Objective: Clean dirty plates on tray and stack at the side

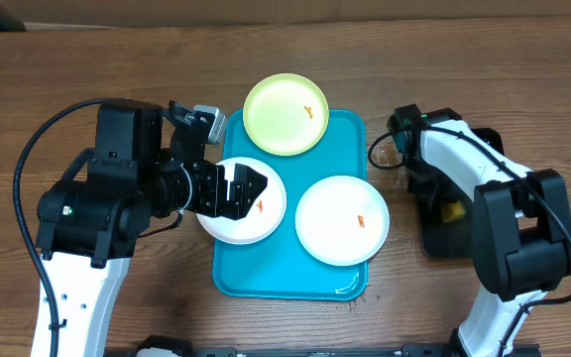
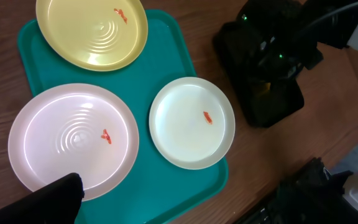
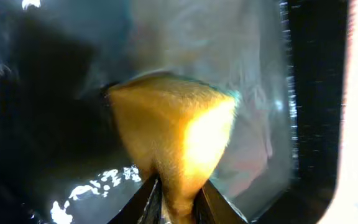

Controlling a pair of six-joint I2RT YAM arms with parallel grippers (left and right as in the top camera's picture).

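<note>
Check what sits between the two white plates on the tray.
Nothing: only a bare strip of the turquoise tray separates the left white plate from the right white plate, clearest in the overhead view.

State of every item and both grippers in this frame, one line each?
yellow-green plate: dirty, orange smear, overhanging the tray's far rim.
left white plate: dirty, orange smear, overhanging the tray's left edge.
right white plate: dirty, orange smear, on the tray.
tray: carrying all three plates, none stacked.
left gripper: open, above the left white plate.
right gripper: shut on the yellow sponge, at the black tray.
</note>
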